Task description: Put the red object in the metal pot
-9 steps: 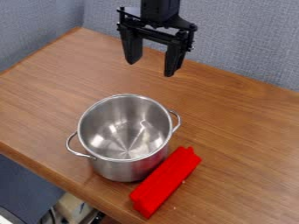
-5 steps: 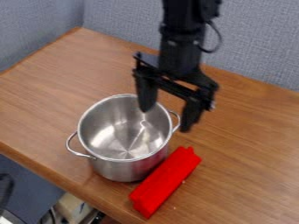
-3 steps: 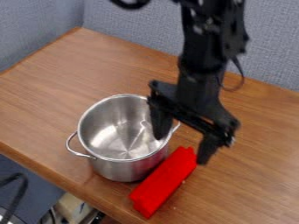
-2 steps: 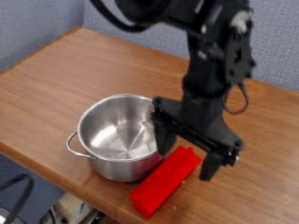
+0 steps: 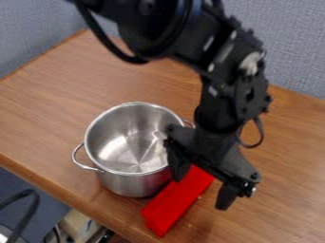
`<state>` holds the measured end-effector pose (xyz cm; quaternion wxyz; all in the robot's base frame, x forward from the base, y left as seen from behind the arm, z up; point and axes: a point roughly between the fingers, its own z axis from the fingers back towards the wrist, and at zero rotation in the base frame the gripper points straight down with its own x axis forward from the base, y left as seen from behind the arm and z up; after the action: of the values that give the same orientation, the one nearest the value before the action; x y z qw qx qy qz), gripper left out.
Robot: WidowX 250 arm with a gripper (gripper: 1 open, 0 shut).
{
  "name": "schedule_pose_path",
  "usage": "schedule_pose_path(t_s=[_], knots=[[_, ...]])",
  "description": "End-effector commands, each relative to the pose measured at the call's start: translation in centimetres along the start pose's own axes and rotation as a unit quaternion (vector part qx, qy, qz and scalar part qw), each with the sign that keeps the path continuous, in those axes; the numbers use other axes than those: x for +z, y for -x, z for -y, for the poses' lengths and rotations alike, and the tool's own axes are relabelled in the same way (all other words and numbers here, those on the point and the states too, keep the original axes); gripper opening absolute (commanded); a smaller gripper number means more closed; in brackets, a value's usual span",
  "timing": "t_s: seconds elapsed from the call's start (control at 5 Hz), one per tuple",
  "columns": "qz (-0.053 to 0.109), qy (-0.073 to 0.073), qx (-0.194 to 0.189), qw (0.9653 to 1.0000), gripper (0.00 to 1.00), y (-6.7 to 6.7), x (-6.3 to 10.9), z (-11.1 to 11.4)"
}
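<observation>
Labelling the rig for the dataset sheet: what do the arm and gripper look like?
Arm: black, bulky rounded housings, small pale round spots at the joints, a dark cable looping off one side. Gripper: black too, wide crossbar with two short, blocky fingers. No legible markings.

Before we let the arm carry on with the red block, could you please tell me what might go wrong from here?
The open end effector hangs over the upper part of the red block, so it may grip off-center and let the block tilt when lifted.

The block lies right beside the metal pot, so the finger on that side could knock the pot's wall.

The block looks about as long as the pot is wide, so it might catch on the rim.
</observation>
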<state>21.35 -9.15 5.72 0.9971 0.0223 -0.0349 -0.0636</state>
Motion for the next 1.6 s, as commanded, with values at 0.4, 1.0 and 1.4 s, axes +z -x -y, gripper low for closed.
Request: schedule_pose_path(t_s=[0.4,1.0,1.4], knots=[[0.032,0.003,-0.007,0.9995,1.00,-0.3,-2.4,-0.2],[0.026,-0.009,-0.002,0.9996,1.00,-0.6,-3.6,-1.0],[0.023,-0.008,0.004,0.9997,1.00,-0.6,-3.6,-1.5]])
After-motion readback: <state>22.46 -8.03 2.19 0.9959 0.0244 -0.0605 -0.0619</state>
